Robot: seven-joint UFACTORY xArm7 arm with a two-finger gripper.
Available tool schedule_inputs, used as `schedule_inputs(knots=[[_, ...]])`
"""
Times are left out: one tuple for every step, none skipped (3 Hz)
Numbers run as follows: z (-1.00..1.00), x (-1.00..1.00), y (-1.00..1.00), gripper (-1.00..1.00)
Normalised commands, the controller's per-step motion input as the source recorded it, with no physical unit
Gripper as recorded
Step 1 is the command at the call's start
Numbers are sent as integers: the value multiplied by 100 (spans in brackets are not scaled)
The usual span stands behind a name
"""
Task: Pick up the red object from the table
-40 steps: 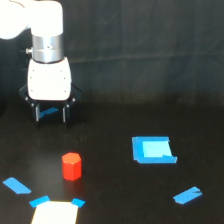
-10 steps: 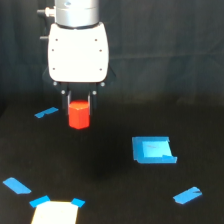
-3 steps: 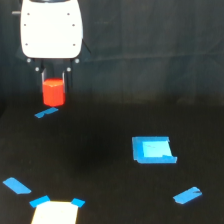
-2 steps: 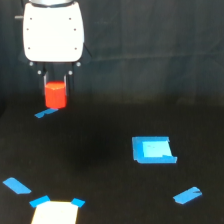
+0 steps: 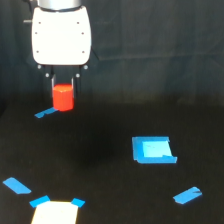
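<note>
The gripper [image 5: 63,95] holds the red block [image 5: 63,97] above the black table [image 5: 100,165], which has blue tape pieces [image 5: 153,150] on it.

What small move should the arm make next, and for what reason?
Probably just hold steady, grip closed. The gripper has the red block between its fingers, apparently clear of the table, so the pick looks done; opening now would drop it.

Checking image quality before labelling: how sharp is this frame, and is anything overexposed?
Exterior view: soft overall, edges of the red object and claw fuzzy; the white arm housing and pale taped rectangle look blown out; the table is near-featureless black.
</note>
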Motion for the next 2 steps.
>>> schedule_inputs(knots=[[40, -16, 13, -100], [81, -48, -10, -100]])
